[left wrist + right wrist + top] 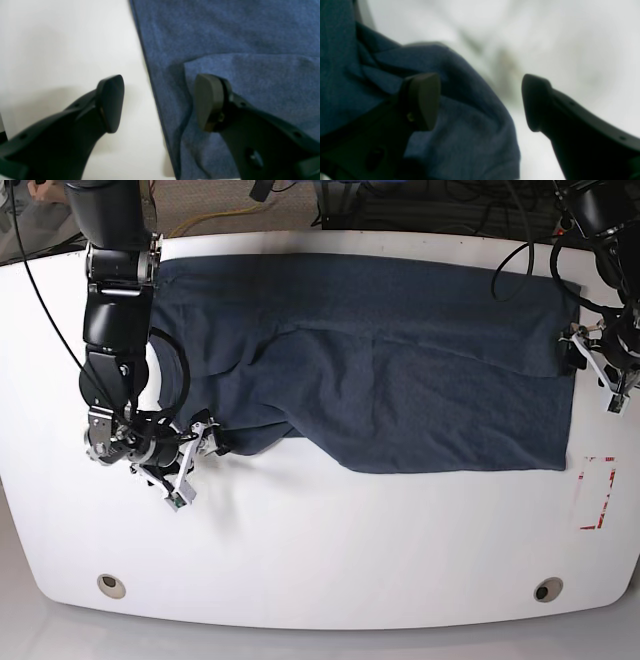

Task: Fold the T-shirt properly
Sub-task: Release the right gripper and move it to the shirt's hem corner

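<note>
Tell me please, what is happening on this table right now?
A two-armed robot is folding a dark blue T-shirt spread across a white table. The right gripper is at a bunched sleeve end, the left gripper at the opposite straight edge. Both are open, straddling the cloth edge, and hold nothing.

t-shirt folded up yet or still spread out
Partly folded. In the base view the T-shirt lies wide across the white table, with an upper layer doubled over the lower one and one end bunched; no compact fold yet.
</note>
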Robot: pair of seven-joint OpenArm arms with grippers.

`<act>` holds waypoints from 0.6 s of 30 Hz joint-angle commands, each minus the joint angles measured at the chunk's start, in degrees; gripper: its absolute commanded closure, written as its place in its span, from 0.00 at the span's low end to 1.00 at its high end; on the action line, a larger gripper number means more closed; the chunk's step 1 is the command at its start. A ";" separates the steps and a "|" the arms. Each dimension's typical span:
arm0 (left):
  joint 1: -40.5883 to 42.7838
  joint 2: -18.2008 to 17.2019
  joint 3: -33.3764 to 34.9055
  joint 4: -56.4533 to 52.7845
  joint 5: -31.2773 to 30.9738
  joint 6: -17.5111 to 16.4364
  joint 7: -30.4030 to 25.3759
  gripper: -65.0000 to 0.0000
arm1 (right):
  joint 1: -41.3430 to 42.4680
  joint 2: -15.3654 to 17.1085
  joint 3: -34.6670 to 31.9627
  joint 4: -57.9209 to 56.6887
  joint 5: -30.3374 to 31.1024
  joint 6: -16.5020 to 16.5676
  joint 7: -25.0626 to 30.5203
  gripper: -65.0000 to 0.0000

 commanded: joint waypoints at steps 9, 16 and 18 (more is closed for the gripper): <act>-0.53 -1.26 -2.48 0.73 -0.49 0.12 -0.84 0.37 | 4.07 -1.76 -1.53 -8.47 0.12 -0.07 4.68 0.25; -3.25 -0.20 -2.83 0.91 -0.49 0.12 -0.84 0.36 | 1.96 -2.73 -1.62 -8.74 0.12 -0.07 8.20 0.41; -5.54 -0.29 -1.60 0.38 -0.49 1.22 -0.84 0.36 | 1.70 -3.43 -1.62 -8.74 0.12 -0.07 8.99 0.53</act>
